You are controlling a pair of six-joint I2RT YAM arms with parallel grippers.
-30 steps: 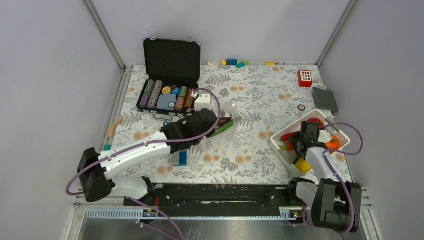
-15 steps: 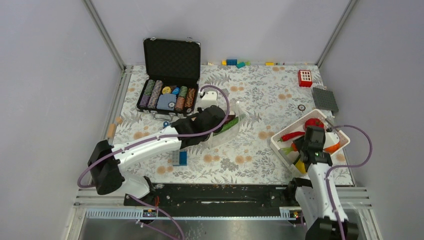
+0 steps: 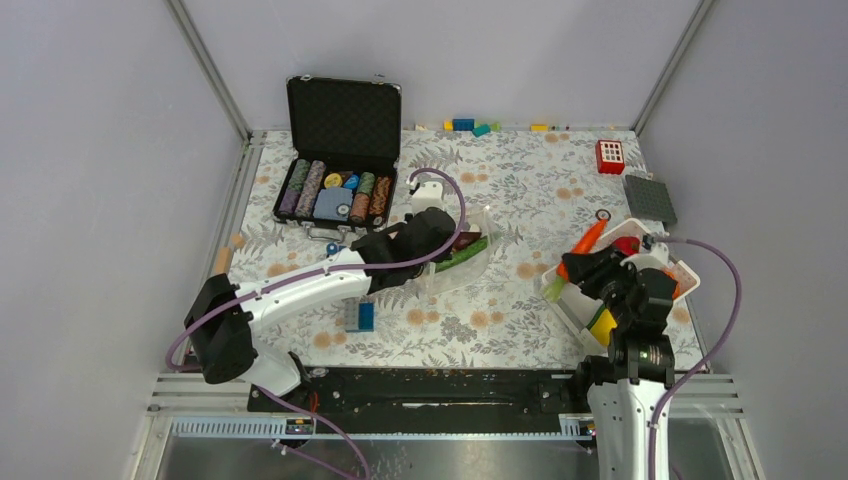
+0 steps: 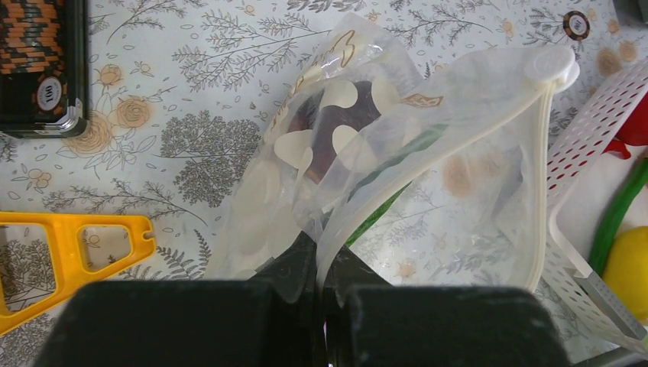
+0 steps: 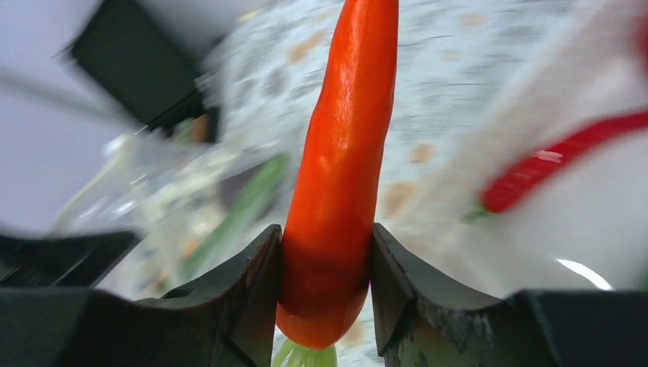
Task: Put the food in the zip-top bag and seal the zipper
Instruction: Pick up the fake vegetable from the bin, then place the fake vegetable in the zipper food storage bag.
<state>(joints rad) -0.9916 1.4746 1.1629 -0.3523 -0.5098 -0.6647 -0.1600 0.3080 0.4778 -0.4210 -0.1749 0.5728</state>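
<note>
While the right gripper (image 5: pixel 325 260) has its jaws clamped around the fat end of the orange carrot (image 5: pixel 344 153), the pointy end sticks out past the fingers and a bit of green top pokes out behind them. From overhead, that carrot is held up over the back-left side of the white basket (image 3: pixel 655 232), angled toward the back of the table. The red chili (image 5: pixel 565 164) lies in the basket, and so does a yellow piece (image 3: pixel 603 325). The left wrist view also catches a green pod (image 4: pixel 623 210) in there.

The left gripper (image 4: pixel 319 264) is clenched tight on one edge of the zip-top bag (image 4: pixel 428 130), pinching the plastic between its fingers. The bag sits on the floral table cover (image 3: pixel 520 180) around the middle, just right of the poker chip case (image 3: pixel 335 190), with a gap between it and the basket. Its mouth gapes, and the zipper (image 4: pixel 544 191) runs down the right side with a white slider (image 4: pixel 554 65) at the top. A dark item (image 4: pixel 336 126) and a green bean (image 4: pixel 378 218) are already in the bag. A yellow plastic tool (image 4: pixel 69 245) lies on the table to the left.
</note>
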